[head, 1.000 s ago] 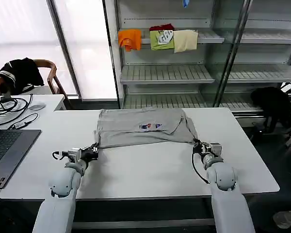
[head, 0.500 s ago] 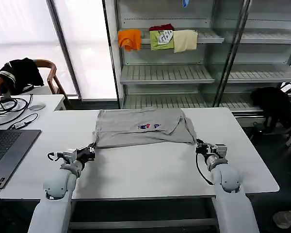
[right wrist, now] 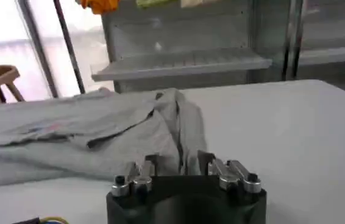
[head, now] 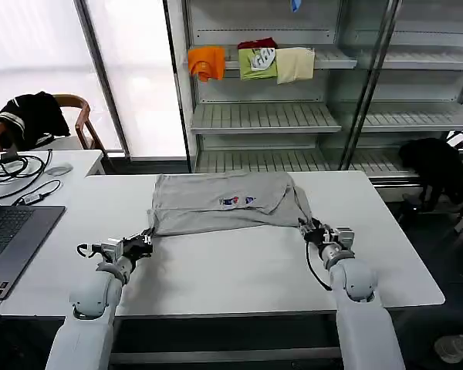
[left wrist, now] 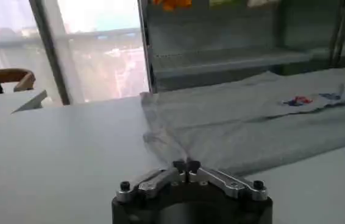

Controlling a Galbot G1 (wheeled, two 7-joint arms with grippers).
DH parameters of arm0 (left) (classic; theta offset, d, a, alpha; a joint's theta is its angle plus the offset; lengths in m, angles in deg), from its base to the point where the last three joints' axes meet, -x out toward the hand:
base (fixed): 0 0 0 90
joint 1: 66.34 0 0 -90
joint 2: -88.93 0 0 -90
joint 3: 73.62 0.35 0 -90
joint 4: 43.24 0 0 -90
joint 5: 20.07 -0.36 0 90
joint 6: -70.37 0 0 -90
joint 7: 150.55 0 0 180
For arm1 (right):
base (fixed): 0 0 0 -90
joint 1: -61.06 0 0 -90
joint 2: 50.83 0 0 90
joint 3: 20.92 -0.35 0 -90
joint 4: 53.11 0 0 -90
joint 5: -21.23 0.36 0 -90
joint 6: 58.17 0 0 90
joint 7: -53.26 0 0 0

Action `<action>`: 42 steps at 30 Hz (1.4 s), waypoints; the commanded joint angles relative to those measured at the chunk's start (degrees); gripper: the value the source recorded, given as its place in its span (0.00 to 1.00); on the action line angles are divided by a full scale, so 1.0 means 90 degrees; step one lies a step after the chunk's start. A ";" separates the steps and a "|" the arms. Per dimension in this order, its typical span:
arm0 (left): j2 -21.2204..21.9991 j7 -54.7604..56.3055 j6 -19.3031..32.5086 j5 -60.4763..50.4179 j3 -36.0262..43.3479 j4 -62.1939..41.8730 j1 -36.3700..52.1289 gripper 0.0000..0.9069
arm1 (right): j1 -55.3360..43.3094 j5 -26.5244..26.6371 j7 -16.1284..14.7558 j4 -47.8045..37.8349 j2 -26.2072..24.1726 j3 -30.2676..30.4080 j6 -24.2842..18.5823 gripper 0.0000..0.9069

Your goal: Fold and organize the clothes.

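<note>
Shirt (head: 224, 202) flat on desk (head: 239, 270); left end effector (head: 144, 243) pinches near corner, right end effector (head: 312, 232) spread around hem. Best: clamp both, lift evenly.

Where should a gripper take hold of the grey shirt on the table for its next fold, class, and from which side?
Grip the grey shirt at its two near corners, coming in low from the robot's side. That hem lies along the table edge-on. The left gripper is already shut on one corner; the right gripper sits open at the other.
</note>
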 commanded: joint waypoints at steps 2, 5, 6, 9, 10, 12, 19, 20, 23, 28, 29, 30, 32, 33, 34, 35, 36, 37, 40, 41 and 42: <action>-0.0027 -0.0022 0.0051 0.0016 -0.0011 -0.0043 0.0018 0.00 | 0.0001 0.0137 -0.0063 -0.0043 0.0026 0.0031 0.0071 0.00; -0.0015 -0.0018 0.0063 0.0021 -0.0014 -0.0064 0.0025 0.00 | 0.0056 0.0337 -0.0075 0.0162 -0.0006 0.0028 0.0021 0.00; -0.0013 -0.0009 0.0072 0.0022 -0.0017 -0.0079 0.0025 0.00 | 0.0102 0.0424 -0.0051 0.0286 -0.0024 0.0023 0.0010 0.00; -0.0047 -0.0019 0.0096 0.0016 -0.0026 -0.0116 -0.0008 0.00 | 0.0267 0.0585 0.0113 0.0667 -0.0095 0.0016 0.0103 0.00; -0.0070 -0.0020 0.0104 0.0011 -0.0031 -0.0123 -0.0031 0.00 | 0.0364 0.0646 0.0180 0.0780 -0.0136 0.0011 0.0155 0.00; -0.0115 -0.0031 0.0128 0.0012 -0.0052 -0.0131 -0.0108 0.00 | 0.0530 0.0770 0.0326 0.1133 -0.0205 -0.0018 0.0303 0.00; -0.0392 -0.0102 0.0200 0.0227 -0.0169 0.0341 -0.0696 0.00 | 0.1344 0.0895 0.0545 0.1905 -0.0435 -0.0120 0.0369 0.00; -0.0433 -0.0106 0.0202 0.0280 -0.0205 0.0436 -0.0816 0.00 | 0.1466 0.0899 0.0539 0.1989 -0.0469 -0.0129 0.0369 0.00; -0.0562 -0.0099 0.0196 0.0532 -0.0322 0.0846 -0.1185 0.00 | 0.1904 0.0883 0.0515 0.2255 -0.0573 -0.0108 0.0370 0.00; -0.0691 -0.0080 0.0133 0.0853 -0.0549 0.1553 -0.1838 0.00 | 0.2541 0.0850 0.0510 0.2777 -0.0702 -0.0023 0.0370 0.00; -0.0703 -0.0067 0.0121 0.0944 -0.0619 0.1750 -0.2089 0.00 | 0.2732 0.0851 0.0520 0.2958 -0.0723 -0.0011 0.0370 0.00; -0.0704 -0.0052 0.0104 0.0998 -0.0667 0.1882 -0.2227 0.00 | 0.2861 0.0852 0.0534 0.3080 -0.0744 0.0003 0.0370 0.00; -0.0691 -0.0025 0.0076 0.1111 -0.0817 0.2226 -0.2521 0.00 | 0.3164 0.0856 0.0574 0.3339 -0.0769 0.0021 0.0371 0.00; -0.0675 -0.0020 0.0071 0.1130 -0.0876 0.2283 -0.2655 0.00 | 0.3265 0.0858 0.0599 0.3422 -0.0784 0.0028 0.0371 0.00; -0.0650 0.0014 0.0039 0.1193 -0.0950 0.2491 -0.2798 0.00 | 0.3411 0.0862 0.0620 0.3487 -0.0798 0.0036 0.0373 0.00; -0.0608 0.0028 0.0003 0.1243 -0.1038 0.2654 -0.3005 0.00 | 0.3565 0.0859 0.0699 0.3644 -0.0809 0.0057 0.0372 0.00; -0.0568 0.0079 -0.0006 0.1250 -0.1078 0.2820 -0.3088 0.00 | 0.3673 0.0860 0.0740 0.3746 -0.0819 0.0083 0.0372 0.00; -0.0552 0.0103 -0.0024 0.1263 -0.1109 0.2851 -0.3202 0.00 | 0.3744 0.0862 0.0776 0.3784 -0.0827 0.0095 0.0373 0.00; -0.0459 0.0251 -0.0080 0.1297 -0.1179 0.3181 -0.3609 0.00 | 0.3991 0.0851 0.0908 0.3989 -0.0853 0.0171 0.0374 0.00; -0.0373 0.0292 -0.0118 0.1310 -0.1266 0.3294 -0.3728 0.00 | 0.4086 0.0831 0.0937 0.4070 -0.0860 0.0181 0.0376 0.00; -0.0324 0.0337 -0.0124 0.1285 -0.1316 0.3359 -0.3815 0.00 | 0.4156 0.0821 0.0953 0.4121 -0.0868 0.0183 0.0376 0.00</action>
